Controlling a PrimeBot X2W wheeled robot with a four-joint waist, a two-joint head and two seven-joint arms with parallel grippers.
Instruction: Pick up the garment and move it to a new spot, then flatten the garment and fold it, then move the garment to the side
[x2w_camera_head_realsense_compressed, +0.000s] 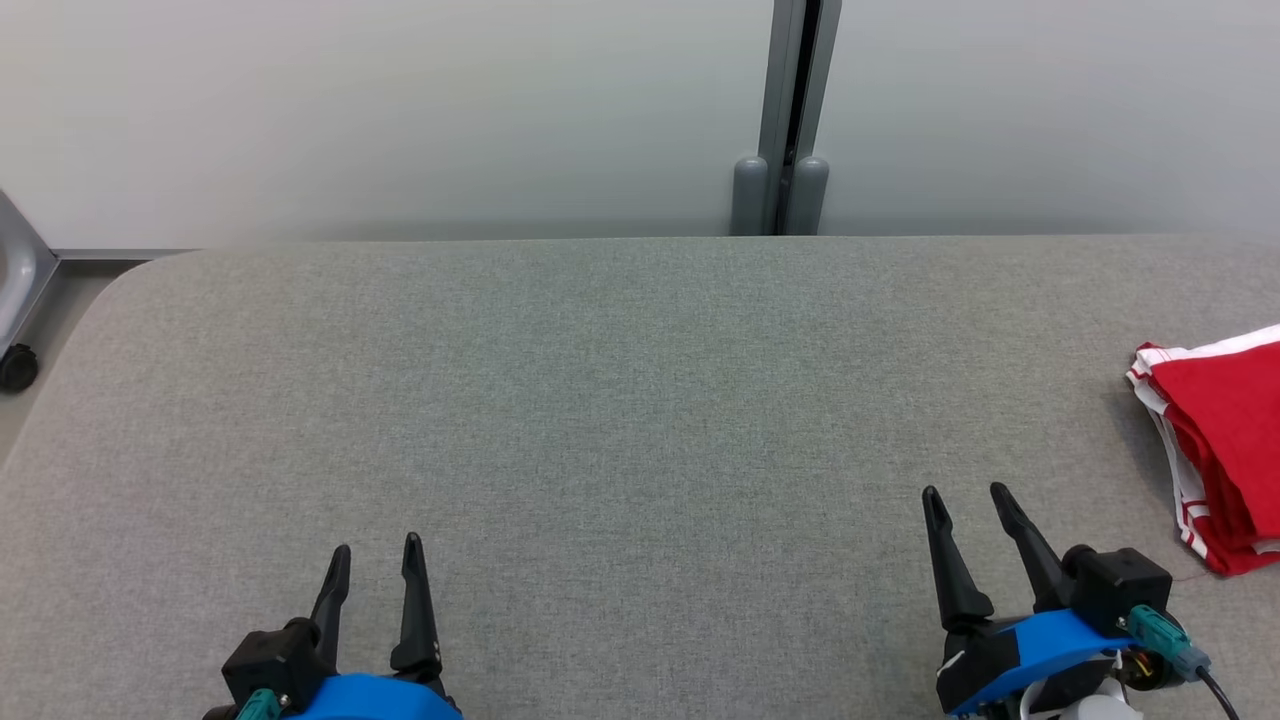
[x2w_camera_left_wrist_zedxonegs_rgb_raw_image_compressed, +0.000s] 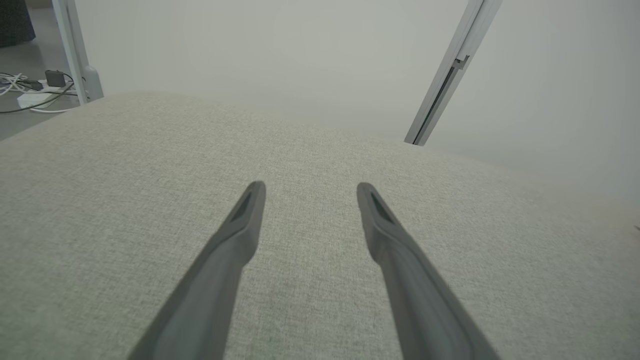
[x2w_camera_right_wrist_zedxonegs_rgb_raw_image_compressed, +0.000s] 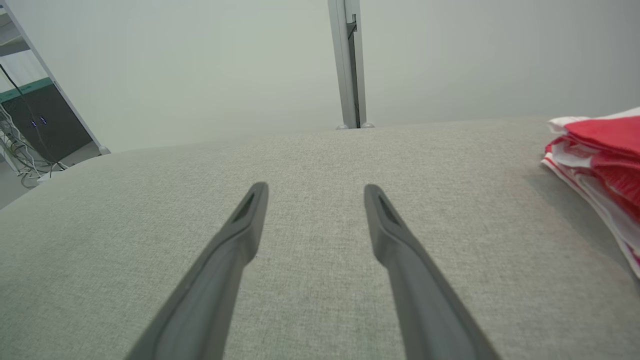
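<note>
Head view: garment near right hand

1. no text, label, brand, number or sign can be read in any of the views.
2. the folded red fabric garment with white stripes shows only plain colour and striping, with no lettering that can be made out.
3. the dark boxy cabinet at the left edge of the right wrist view carries tiny blue dots of light, too small to tell as figures.
</note>
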